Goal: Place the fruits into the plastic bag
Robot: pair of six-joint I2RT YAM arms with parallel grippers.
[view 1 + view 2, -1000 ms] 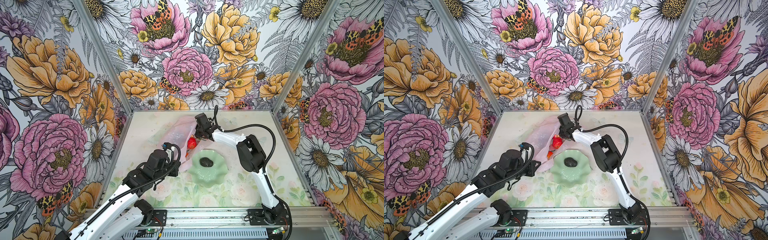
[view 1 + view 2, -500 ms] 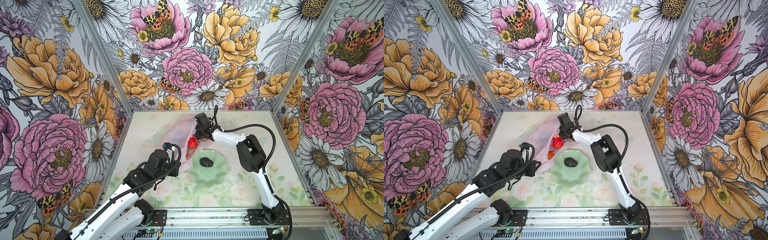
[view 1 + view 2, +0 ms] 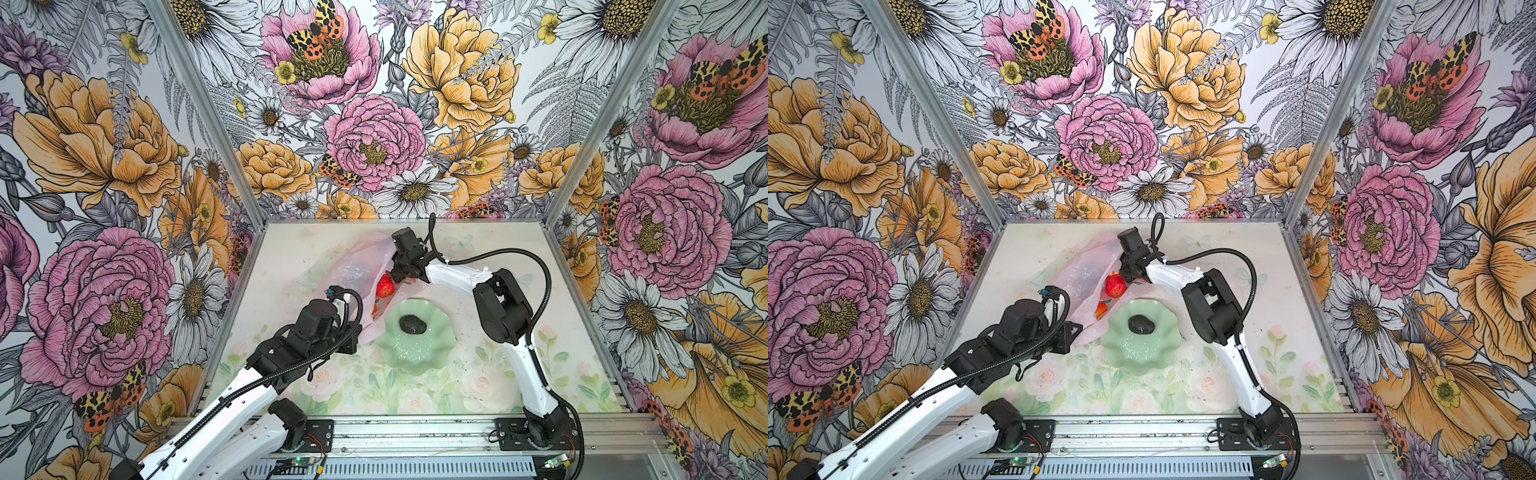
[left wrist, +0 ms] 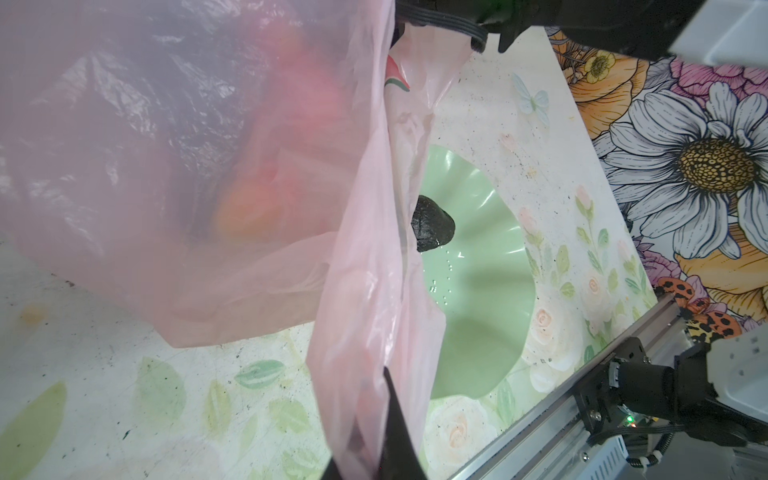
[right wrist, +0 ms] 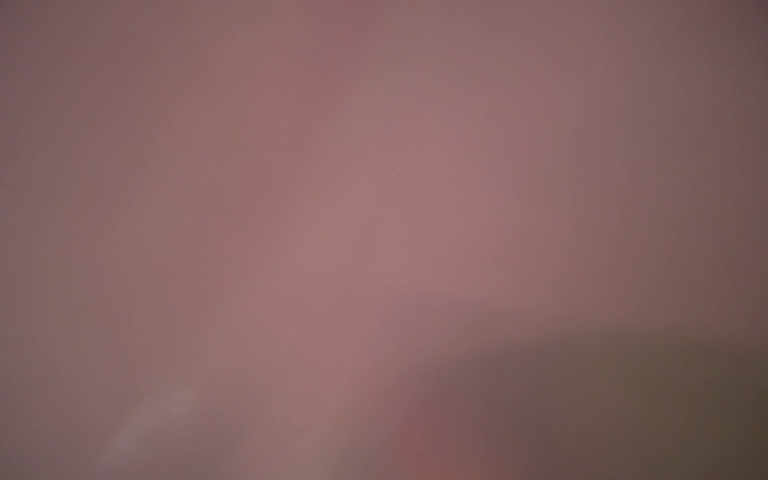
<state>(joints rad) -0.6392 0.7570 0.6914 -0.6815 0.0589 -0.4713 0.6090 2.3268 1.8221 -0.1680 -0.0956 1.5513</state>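
Observation:
The translucent pale pink plastic bag [image 3: 353, 266] [image 3: 1084, 270] lies on the table, left of centre. Its mouth faces the dish. My left gripper [image 3: 353, 333] [image 4: 365, 453] is shut on the bag's near edge and holds a strip of film up. My right gripper [image 3: 400, 275] [image 3: 1128, 276] reaches into the bag's mouth from the far side. Its fingers are hidden, and pink film covers the right wrist view. A glossy red fruit [image 3: 385, 286] [image 3: 1115, 285] lies in the mouth just below that gripper. An orange-red fruit [image 3: 1101, 309] sits nearer the dish. A blackish lump [image 3: 412, 324] [image 4: 432, 228] rests in the dish.
The pale green scalloped dish [image 3: 415, 355] [image 3: 1142, 353] [image 4: 478, 332] stands at the table's centre, touching the bag's near corner. Flowered walls close the table in on three sides. An aluminium rail [image 3: 415, 428] runs along the front edge.

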